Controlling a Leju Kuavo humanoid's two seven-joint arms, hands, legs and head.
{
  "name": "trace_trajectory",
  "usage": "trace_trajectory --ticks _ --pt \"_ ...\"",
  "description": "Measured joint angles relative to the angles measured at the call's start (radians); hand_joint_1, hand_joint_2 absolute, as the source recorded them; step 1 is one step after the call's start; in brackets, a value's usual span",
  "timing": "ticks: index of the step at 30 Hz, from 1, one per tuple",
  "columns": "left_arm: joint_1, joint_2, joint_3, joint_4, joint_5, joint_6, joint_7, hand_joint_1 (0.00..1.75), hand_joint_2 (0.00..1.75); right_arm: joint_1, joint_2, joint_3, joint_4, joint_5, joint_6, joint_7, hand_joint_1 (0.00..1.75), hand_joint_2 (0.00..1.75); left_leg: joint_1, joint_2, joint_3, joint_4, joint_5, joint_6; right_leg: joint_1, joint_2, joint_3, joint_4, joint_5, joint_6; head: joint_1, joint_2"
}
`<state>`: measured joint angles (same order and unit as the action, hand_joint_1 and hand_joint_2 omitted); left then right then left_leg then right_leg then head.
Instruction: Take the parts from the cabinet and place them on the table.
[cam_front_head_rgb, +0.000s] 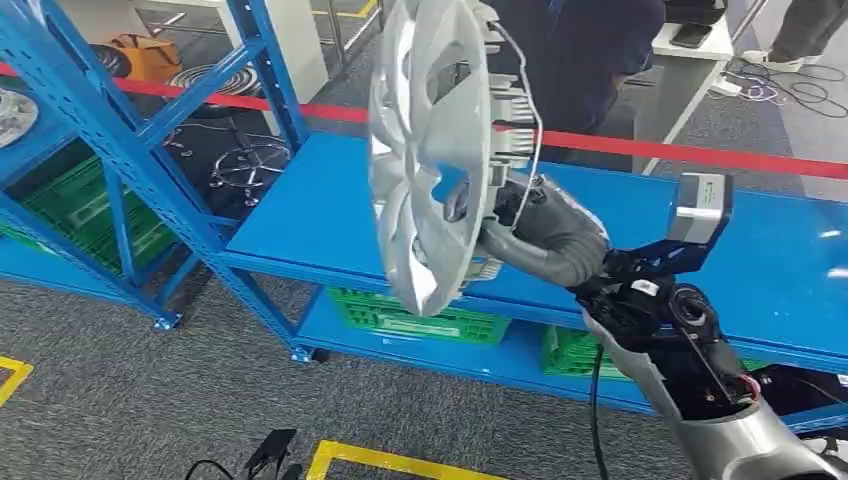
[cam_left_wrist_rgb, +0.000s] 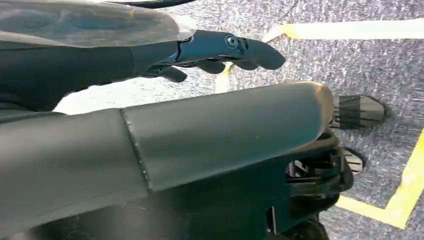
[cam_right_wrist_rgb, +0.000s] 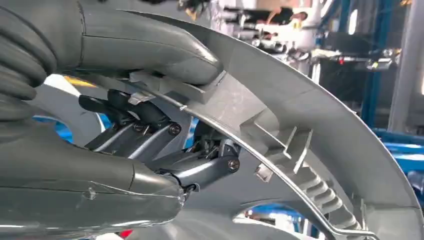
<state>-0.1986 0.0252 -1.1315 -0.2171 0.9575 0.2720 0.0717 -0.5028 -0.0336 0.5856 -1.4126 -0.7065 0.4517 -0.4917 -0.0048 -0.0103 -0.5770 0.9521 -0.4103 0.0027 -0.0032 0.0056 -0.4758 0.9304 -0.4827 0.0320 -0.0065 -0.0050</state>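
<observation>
my right hand (cam_front_head_rgb: 520, 235) grips the wheel cover (cam_front_head_rgb: 425, 150) by its rim, up in the air | my left hand (cam_left_wrist_rgb: 220, 50) hangs loose, holding nothing | cover looks light, thin, bendy plastic; rim is best | blue table (cam_front_head_rgb: 780, 260) just behind

The setting is an industrial workshop or warehouse test area. Indicators: blue perforated-steel shelving (cam_front_head_rgb: 130, 150) with green plastic crates (cam_front_head_rgb: 420, 318) on the lower level, a blue work table (cam_front_head_rgb: 700, 250), grey carpet floor (cam_front_head_rgb: 120, 400) marked with yellow tape lines (cam_front_head_rgb: 400, 462), and a red barrier tape (cam_front_head_rgb: 640, 148). White benches (cam_front_head_rgb: 690, 70) and loose cables (cam_front_head_rgb: 790, 95) stand behind the barrier.
</observation>
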Motion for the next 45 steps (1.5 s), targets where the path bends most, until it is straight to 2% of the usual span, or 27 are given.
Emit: trace_trajectory --ticks 9,15,23,31,37,44,45 --pt "-0.001 0.0 0.0 0.0 0.019 -0.002 -0.03 0.0 0.0 0.043 0.013 0.024 -0.024 -0.063 0.056 0.01 1.75 1.75 0.0 0.0 0.0 0.0 0.0 0.0 0.0 0.0 0.0 0.0 0.0 0.0 0.0 0.0" --pt "-0.001 0.0 0.0 0.0 0.031 -0.005 -0.04 0.0 0.0 0.066 0.014 0.04 -0.043 -0.074 0.066 0.016 1.75 1.75 0.0 0.0 0.0 0.0 0.0 0.0 0.0 0.0 0.0 0.0 0.0 0.0 0.0 0.0" --pt "-0.001 -0.001 0.002 0.0 0.098 -0.045 -0.104 0.0 0.0 0.084 0.015 0.081 -0.063 -0.068 0.087 0.055 1.75 1.75 0.0 0.0 0.0 0.0 0.0 0.0 0.0 0.0 0.0 0.0 0.0 0.0 0.0 0.0" --pt "-0.002 -0.002 0.018 0.0 0.127 -0.066 -0.131 0.0 0.0 0.083 0.015 0.11 -0.065 -0.072 0.096 0.065 1.75 1.75 0.0 0.0 0.0 0.0 0.0 0.0 0.0 0.0 0.0 0.0 0.0 0.0 0.0 0.0" --pt "-0.006 -0.003 0.043 0.0 0.155 -0.071 -0.202 0.0 0.0 0.08 0.014 0.122 -0.065 -0.074 0.108 0.066 1.75 1.75 0.0 0.0 0.0 0.0 0.0 0.0 0.0 0.0 0.0 0.0 0.0 0.0 0.0 0.0" --pt "-0.011 -0.003 0.064 0.0 0.161 -0.057 -0.225 0.0 0.0 0.077 0.014 0.134 -0.063 -0.068 0.11 0.061 1.75 1.75 0.0 0.0 0.0 0.0 0.0 0.0 0.0 0.0 0.0 0.0 0.0 0.0 0.0 0.0" --pt "-0.011 -0.003 0.067 0.0 0.16 -0.055 -0.225 0.0 1.75 0.077 0.014 0.135 -0.063 -0.066 0.11 0.061 1.75 1.75 0.0 0.0 0.0 0.0 0.0 0.0 0.0 0.0 0.0 0.0 0.0 0.0 0.0 0.0"
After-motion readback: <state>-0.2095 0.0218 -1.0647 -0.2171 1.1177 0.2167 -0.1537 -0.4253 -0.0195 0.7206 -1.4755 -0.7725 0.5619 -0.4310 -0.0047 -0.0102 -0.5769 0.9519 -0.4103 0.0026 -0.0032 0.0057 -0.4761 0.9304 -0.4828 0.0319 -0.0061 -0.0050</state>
